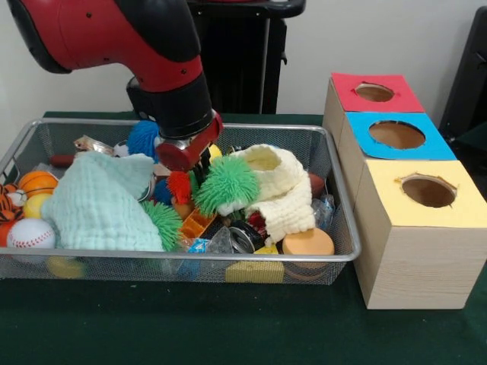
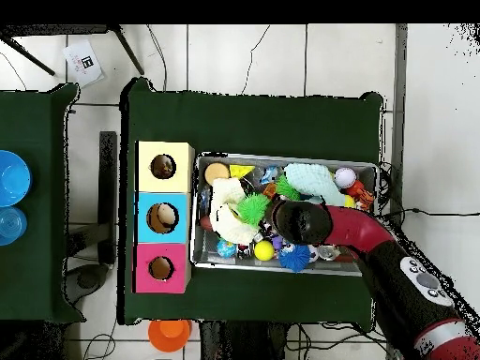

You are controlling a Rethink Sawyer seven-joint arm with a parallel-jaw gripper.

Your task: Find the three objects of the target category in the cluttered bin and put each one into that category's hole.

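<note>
1. Front view: gripper [image 1: 199,161] lowered into wire bin [image 1: 344,255], among the clutter at its middle, large green spiky ball hiding the fingertips; open or closed, cannot tell.
2. Target category unnamed; spiky balls the likeliest guess. Large green spiky ball [image 1: 227,185] just beside the gripper, toward the boxes; small red spiky ball [image 1: 179,185] directly beneath it; second green spiky ball [image 1: 163,223] lower, against the mint cloth [image 1: 99,204]; blue spiky ball [image 1: 142,138] behind the wrist.
3. Counted in this view: two green, one red, one blue spiky ball; one baseball [image 1: 30,233]; one small basketball [image 1: 36,182]; one cream knitted cloth [image 1: 283,190]; one orange disc [image 1: 307,243].
4. Three boxes in a row beside the bin, one hole each: red-topped box [image 1: 396,97], blue-topped box [image 1: 434,144], yellow-topped box [image 1: 464,209].
5. Overhead view: holes in yellow-topped and blue-topped boxes apparently holding something already; contents too small to identify. Boxes on the far side of the large green spiky ball from the gripper, so any carry likely to cross the cream knitted cloth.
</note>
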